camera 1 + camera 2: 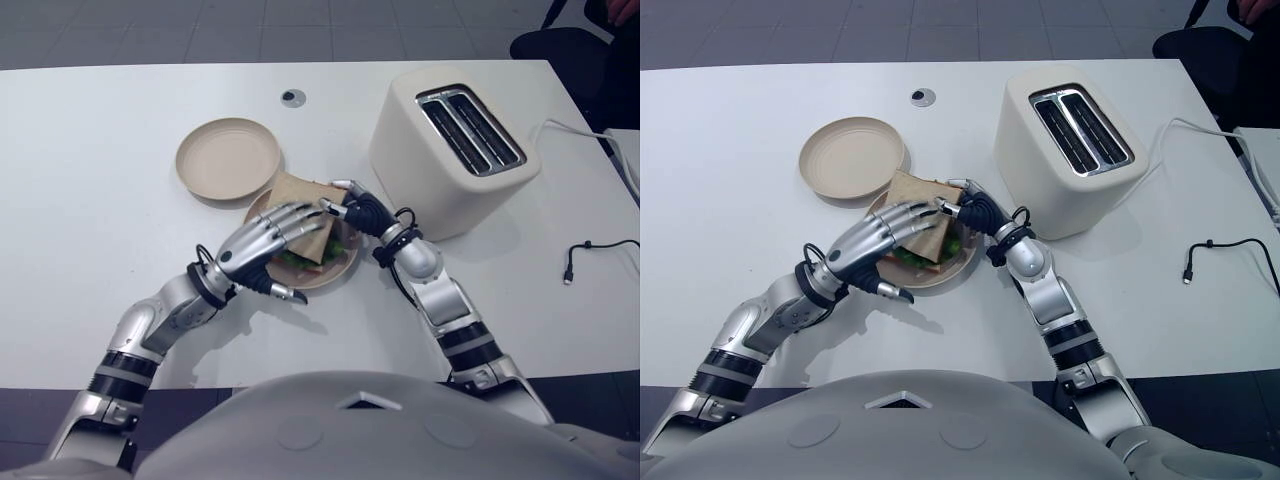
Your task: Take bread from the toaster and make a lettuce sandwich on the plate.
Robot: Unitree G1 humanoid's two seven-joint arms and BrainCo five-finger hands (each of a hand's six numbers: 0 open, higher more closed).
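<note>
Fingers: left hand (262,243) flat on square bread (295,188), right hand (365,212) clamped on its edge

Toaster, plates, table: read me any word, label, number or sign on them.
No readable text: the toaster, the empty plate, the sandwich plate and the table show no words, labels, numbers or signs.
The round table insert is too small to tell.

A cream toaster (455,150) is standing upright, its two slots facing up. Just left of it a tan plate (338,274) is carrying green lettuce (345,243), with brown bread (300,190) lying slightly tilted on top.
</note>
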